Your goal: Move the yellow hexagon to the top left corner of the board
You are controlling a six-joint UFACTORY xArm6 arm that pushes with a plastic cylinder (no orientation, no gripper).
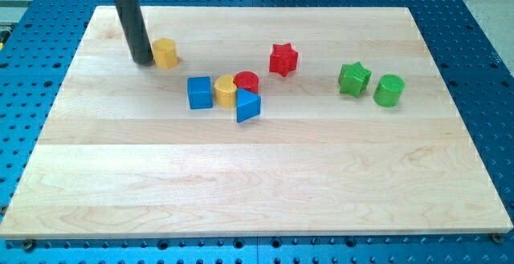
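Camera view showed my rod coming down from the view's top left, nearly upright, with my tip [143,60] planted on the wooden board [257,184] just at the view's left of the yellow hexagon [165,53], touching it or very nearly so; the exact contact could not be made out. The arm carried no claw at all, only the plain dark rod, so nothing was apart, together or clamped on anything. The yellow hexagon sat in the upper left part of the board, near the top edge but short of the corner itself, with my tip standing between it and the board's left side. Well apart from it, toward the middle, lay a tight cluster: a blue cube [200,92], a yellow cylinder [226,91] just beside it, a red cylinder [246,82] touching the yellow one on the view's right, and a blue triangle [247,106] pressed in below those two. A red star [283,58] stood alone farther right and higher. Near the view's right, a green star [353,79] and a green cylinder [389,90] sat just beside each other. Counted by colour, there were two yellow blocks, two blue, two red and two green, eight in all. Around the board lay a blue perforated table [482,47].
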